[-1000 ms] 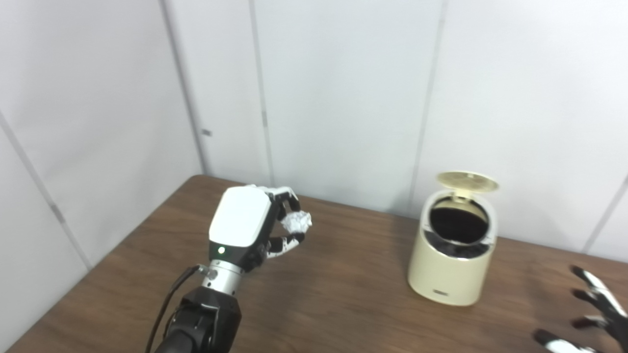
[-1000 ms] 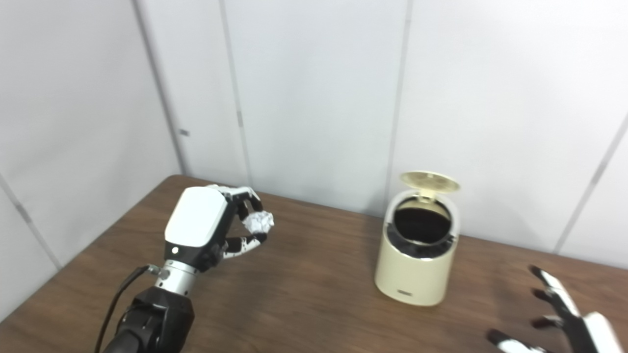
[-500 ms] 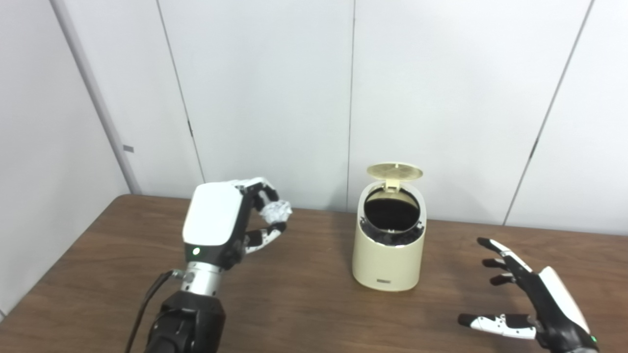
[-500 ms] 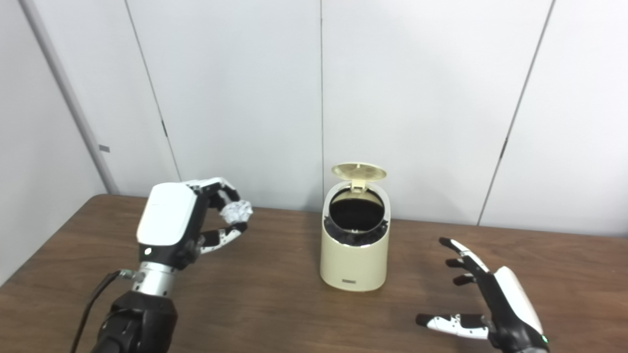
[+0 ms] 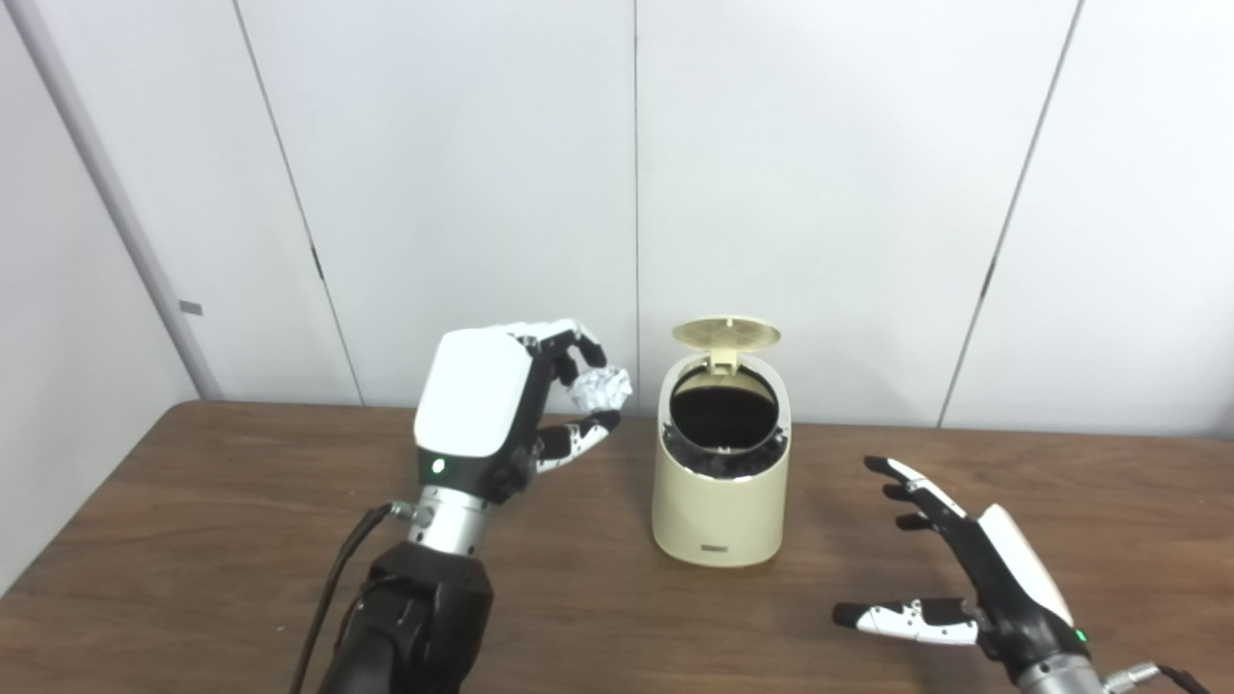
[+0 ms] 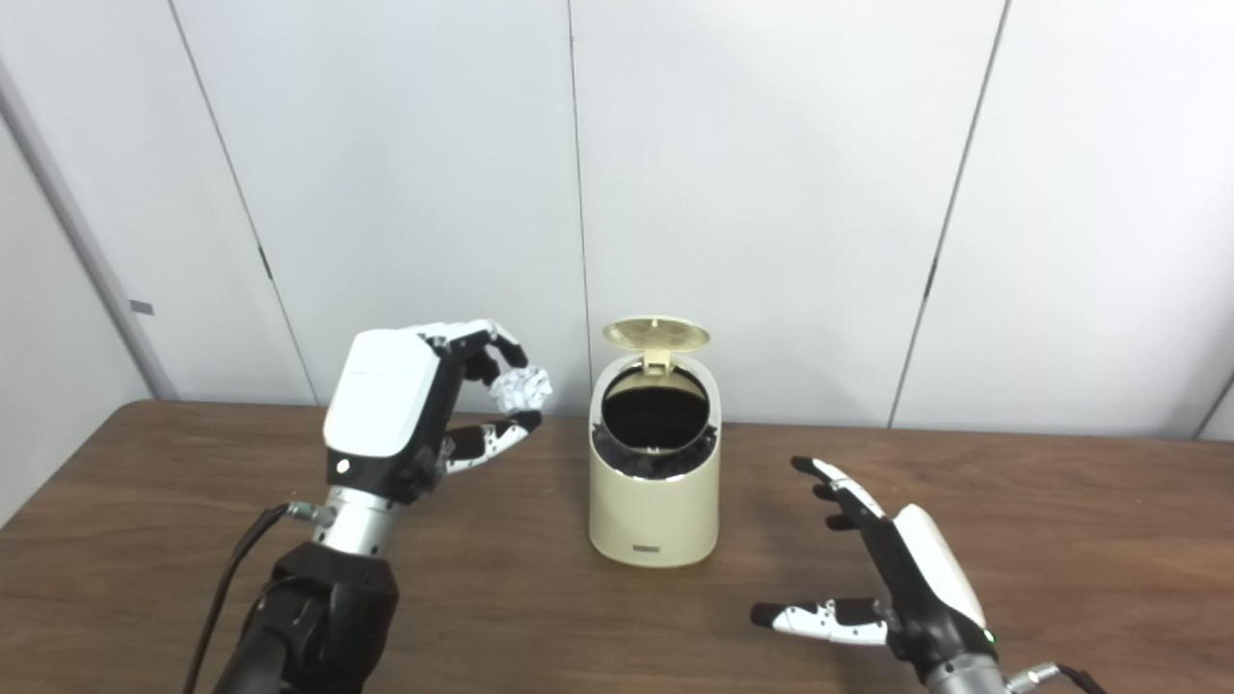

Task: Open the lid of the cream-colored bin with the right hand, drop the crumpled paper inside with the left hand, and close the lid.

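Note:
The cream-colored bin (image 5: 718, 506) stands on the brown table (image 5: 193, 540), near the back wall. Its round lid (image 5: 726, 333) is flipped up and the dark inside shows. My left hand (image 5: 492, 405) is raised above the table, left of the bin, and is shut on the crumpled paper ball (image 5: 600, 388), pinched at the fingertips level with the bin's rim. My right hand (image 5: 974, 569) is open and empty, fingers spread, low over the table to the right of the bin. The bin also shows in the right eye view (image 6: 656, 496).
White wall panels (image 5: 819, 193) stand right behind the table's far edge. The table's left edge (image 5: 87, 520) runs diagonally at the left. Bare tabletop lies in front of the bin and between my two hands.
The camera has swung right, so the whole picture has shifted. My left hand with the paper ball has moved closer to the bin. My right hand stays open beside the bin.

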`<state>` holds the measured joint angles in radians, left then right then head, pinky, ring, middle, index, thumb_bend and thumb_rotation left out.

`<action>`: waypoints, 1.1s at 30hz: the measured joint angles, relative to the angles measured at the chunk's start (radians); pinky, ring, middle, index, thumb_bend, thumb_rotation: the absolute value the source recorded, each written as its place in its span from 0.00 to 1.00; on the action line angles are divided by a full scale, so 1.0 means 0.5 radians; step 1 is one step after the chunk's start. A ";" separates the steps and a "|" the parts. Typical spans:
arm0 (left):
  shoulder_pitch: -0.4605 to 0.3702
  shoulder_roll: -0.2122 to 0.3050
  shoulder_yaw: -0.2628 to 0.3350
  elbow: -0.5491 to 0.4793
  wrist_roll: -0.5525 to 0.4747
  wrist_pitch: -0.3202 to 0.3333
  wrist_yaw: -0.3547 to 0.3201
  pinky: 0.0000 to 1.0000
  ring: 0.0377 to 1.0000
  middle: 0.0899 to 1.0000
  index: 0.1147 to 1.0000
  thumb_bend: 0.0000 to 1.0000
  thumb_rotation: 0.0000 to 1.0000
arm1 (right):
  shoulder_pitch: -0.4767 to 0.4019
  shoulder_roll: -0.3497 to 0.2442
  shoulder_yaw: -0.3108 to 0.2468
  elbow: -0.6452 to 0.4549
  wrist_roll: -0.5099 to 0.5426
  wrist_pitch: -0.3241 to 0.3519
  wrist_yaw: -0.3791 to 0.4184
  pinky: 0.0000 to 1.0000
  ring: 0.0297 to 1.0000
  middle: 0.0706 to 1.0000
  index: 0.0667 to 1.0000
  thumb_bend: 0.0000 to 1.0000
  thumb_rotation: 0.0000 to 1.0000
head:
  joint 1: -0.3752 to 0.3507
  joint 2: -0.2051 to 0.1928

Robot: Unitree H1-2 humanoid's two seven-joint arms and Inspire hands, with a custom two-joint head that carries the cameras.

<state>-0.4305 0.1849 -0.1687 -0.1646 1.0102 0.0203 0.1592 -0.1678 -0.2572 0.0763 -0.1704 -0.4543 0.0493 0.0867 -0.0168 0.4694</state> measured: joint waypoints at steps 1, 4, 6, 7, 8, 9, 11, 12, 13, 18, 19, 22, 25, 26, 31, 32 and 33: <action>-0.009 -0.014 -0.005 0.004 -0.008 0.000 0.000 0.50 0.46 0.39 0.46 0.52 0.00 | 0.000 0.004 0.001 -0.001 -0.009 0.004 0.000 0.74 0.85 0.91 0.87 0.73 0.25 | -0.006 -0.006; -0.036 -0.055 -0.025 0.029 -0.019 -0.006 0.014 0.49 0.45 0.40 0.46 0.52 0.00 | 0.000 0.026 0.008 -0.003 -0.034 0.038 0.000 0.73 0.85 0.91 0.87 0.73 0.25 | -0.031 -0.012; -0.051 -0.085 -0.043 0.058 -0.024 -0.006 0.021 0.47 0.45 0.40 0.45 0.52 0.00 | 0.002 0.045 0.015 -0.004 -0.055 0.049 0.000 0.72 0.85 0.91 0.87 0.73 0.25 | -0.040 -0.018; -0.060 -0.096 -0.054 0.073 -0.027 -0.007 0.031 0.47 0.45 0.40 0.45 0.52 0.00 | 0.002 0.051 0.022 -0.005 -0.062 0.052 0.000 0.73 0.85 0.91 0.87 0.73 0.25 | -0.049 -0.021; -0.068 -0.107 -0.067 0.089 -0.036 -0.009 0.047 0.47 0.45 0.40 0.45 0.52 0.00 | 0.002 0.054 0.029 -0.008 -0.070 0.055 0.000 0.72 0.85 0.92 0.87 0.73 0.25 | -0.049 -0.021; -0.079 -0.115 -0.079 0.110 -0.043 -0.011 0.059 0.48 0.45 0.40 0.45 0.52 0.00 | 0.003 0.058 0.031 -0.013 -0.076 0.058 0.000 0.72 0.85 0.92 0.88 0.73 0.25 | -0.058 -0.025; -0.099 -0.128 -0.100 0.146 -0.058 -0.012 0.069 0.48 0.45 0.40 0.45 0.52 0.00 | 0.004 0.061 0.032 -0.024 -0.086 0.076 0.000 0.72 0.85 0.92 0.88 0.73 0.25 | -0.083 -0.028; -0.107 -0.134 -0.108 0.161 -0.060 -0.014 0.077 0.48 0.44 0.40 0.45 0.52 0.00 | 0.006 0.061 0.032 -0.031 -0.089 0.085 0.000 0.72 0.86 0.92 0.88 0.72 0.24 | -0.089 -0.031; -0.115 -0.140 -0.115 0.180 -0.062 -0.018 0.085 0.49 0.44 0.40 0.45 0.52 0.00 | 0.008 0.061 0.032 -0.038 -0.091 0.088 0.000 0.72 0.86 0.92 0.88 0.72 0.24 | -0.095 -0.031; -0.163 -0.158 -0.155 0.265 -0.077 -0.043 0.130 0.45 0.44 0.41 0.44 0.52 0.00 | 0.012 0.065 0.031 -0.048 -0.095 0.090 0.000 0.73 0.86 0.92 0.88 0.72 0.23 | -0.114 -0.031; -0.171 -0.165 -0.162 0.275 -0.080 -0.046 0.137 0.44 0.44 0.40 0.45 0.52 0.00 | 0.015 0.066 0.030 -0.048 -0.094 0.090 0.000 0.73 0.86 0.92 0.88 0.72 0.23 | -0.114 -0.031; -0.192 -0.182 -0.183 0.328 -0.091 -0.066 0.155 0.42 0.42 0.39 0.45 0.52 0.00 | 0.020 0.067 0.030 -0.051 -0.094 0.091 0.000 0.75 0.87 0.92 0.88 0.72 0.23 | -0.123 -0.031; -0.216 -0.205 -0.204 0.372 -0.097 -0.067 0.152 0.40 0.42 0.39 0.45 0.52 0.00 | 0.020 0.067 0.026 -0.060 -0.093 0.092 0.000 0.77 0.88 0.92 0.88 0.72 0.24 | -0.120 -0.025; -0.226 -0.214 -0.205 0.390 -0.098 -0.065 0.151 0.39 0.41 0.39 0.45 0.52 0.00 | 0.020 0.067 0.024 -0.060 -0.091 0.091 0.000 0.77 0.89 0.92 0.88 0.72 0.24 | -0.120 -0.025; -0.264 -0.240 -0.226 0.512 -0.095 -0.063 0.159 0.36 0.38 0.37 0.46 0.52 0.00 | 0.020 0.067 0.009 -0.059 -0.079 0.089 -0.021 0.78 0.89 0.92 0.87 0.73 0.25 | -0.111 -0.021; -0.277 -0.242 -0.231 0.548 -0.092 -0.058 0.159 0.36 0.37 0.37 0.46 0.52 0.00 | 0.020 0.067 0.009 -0.059 -0.079 0.089 -0.023 0.78 0.89 0.92 0.88 0.73 0.25 | -0.117 -0.015; -0.285 -0.242 -0.235 0.573 -0.089 -0.052 0.162 0.36 0.37 0.37 0.46 0.52 0.00 | 0.020 0.067 0.010 -0.059 -0.079 0.090 -0.023 0.78 0.89 0.92 0.88 0.73 0.25 | -0.120 -0.015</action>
<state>-0.5732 0.0641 -0.2864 0.1220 0.9658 -0.0055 0.2401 -0.1576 -0.2237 0.0813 -0.1999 -0.4939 0.0940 0.0750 -0.0767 0.4617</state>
